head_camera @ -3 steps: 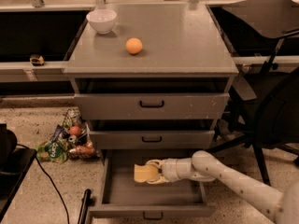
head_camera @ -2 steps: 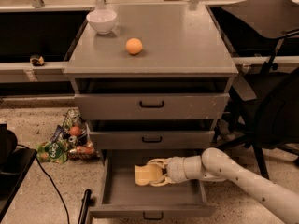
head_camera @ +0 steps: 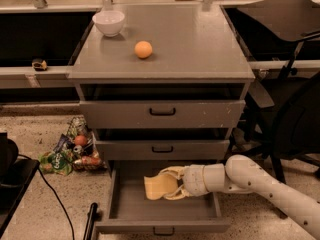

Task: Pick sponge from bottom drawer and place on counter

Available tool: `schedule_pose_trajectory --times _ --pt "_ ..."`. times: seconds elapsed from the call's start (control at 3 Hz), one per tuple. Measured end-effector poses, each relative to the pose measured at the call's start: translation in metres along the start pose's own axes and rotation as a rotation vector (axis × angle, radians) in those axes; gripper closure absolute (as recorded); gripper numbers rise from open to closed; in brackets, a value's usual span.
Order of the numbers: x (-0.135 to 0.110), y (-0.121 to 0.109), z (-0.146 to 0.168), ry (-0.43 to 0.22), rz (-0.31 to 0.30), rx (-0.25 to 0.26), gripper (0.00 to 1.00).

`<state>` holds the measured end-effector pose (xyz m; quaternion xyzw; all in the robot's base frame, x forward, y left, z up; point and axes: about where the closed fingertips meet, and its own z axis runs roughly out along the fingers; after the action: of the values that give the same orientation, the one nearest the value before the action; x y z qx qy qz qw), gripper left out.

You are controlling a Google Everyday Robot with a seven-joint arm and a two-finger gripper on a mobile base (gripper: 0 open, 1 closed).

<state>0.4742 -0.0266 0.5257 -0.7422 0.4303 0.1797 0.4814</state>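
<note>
Since the earlier frames the arm [head_camera: 265, 184] has swung its elbow up and to the right. The tool [head_camera: 165, 185] and the sponge [head_camera: 155, 188] have moved a little to the right with it, while the rest of the scene is unchanged.

Camera view: the tool is above the open bottom drawer [head_camera: 131, 206], below the desk's front edge and roughly under its middle. It reaches in from the right. Its two fingers close on the sponge, one along the far side and one along the near side, so it is holding the sponge rather than standing wide. The sponge sticks out to the left past the fingertips, with its long axis roughly parallel to the desk's front edge. It has left the drawer floor.

The desk [head_camera: 200, 44] lies straight above and behind the sponge, with two shut drawers between. The move therefore looks to be further up and then over the front edge. A ball [head_camera: 143, 49] sits left of the desk's centre and a bowl [head_camera: 109, 22] near the back-left corner, so the right half seems the safer landing place.
</note>
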Motion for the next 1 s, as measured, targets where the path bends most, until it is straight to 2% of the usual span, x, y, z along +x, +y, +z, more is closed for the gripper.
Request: schedule_pose_trajectory --times 0.33,0.67,1.0 --pt "-0.015 -0.02 -0.033 -0.01 -0.049 0.044 1.0" --pt "-0.041 -0.071 -0.103 0.008 -0.131 0.08 1.0" --pt "-0.078 -0.124 -0.172 0.093 -0.222 0.08 1.0"
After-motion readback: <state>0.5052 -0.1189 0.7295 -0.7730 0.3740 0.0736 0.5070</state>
